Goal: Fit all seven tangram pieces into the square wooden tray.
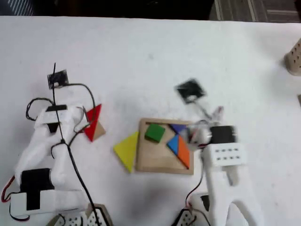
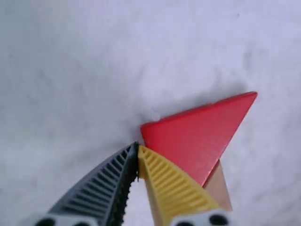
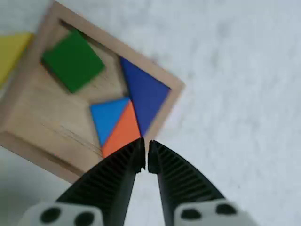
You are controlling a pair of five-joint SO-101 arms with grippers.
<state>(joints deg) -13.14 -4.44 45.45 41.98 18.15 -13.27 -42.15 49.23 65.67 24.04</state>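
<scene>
**Q:** White table (image 1: 150,56) is seen on every side. Where is the tray placed?

**A:** The tray (image 1: 151,159) is set near the middle of the high view, toward 5 o'clock, with the arms on either side of it.

**Q:** What has been fitted so far?

**A:** Four pieces are counted inside. The green square (image 1: 155,132) is lodged at the tray's 11 o'clock corner and is turned out of line with the rim. The navy triangle (image 3: 145,94) is laid at 1 o'clock. The blue triangle (image 3: 109,117) and the orange triangle (image 3: 123,134) are joined edge to edge at 4 o'clock.

**Q:** And what is left?

**A:** Three pieces are left outside. The yellow triangle (image 1: 127,149) is laid against the rim at 9 o'clock. The red triangle (image 2: 197,136) is found well apart, farther out at 9 o'clock. The tan piece (image 2: 221,188) is touching it and partly covered by it. The task is judged a little over half done, and the tray's 7 o'clock half is left bare.

**Q:** How are the grippers held?

**A:** The left gripper (image 2: 137,153) is closed tip to tip, with nothing clamped. Its tips are pressed to a corner of the red triangle, and one finger is laid along that edge. The right gripper (image 3: 146,154) is closed to a thin slit, with nothing held. It is hung over the tray's 3 o'clock rim, beside the orange triangle.

**Q:** What is called for next?

**A:** The red triangle would probably be nudged or lifted toward the tray. The green square may need to be squared up first.
</scene>
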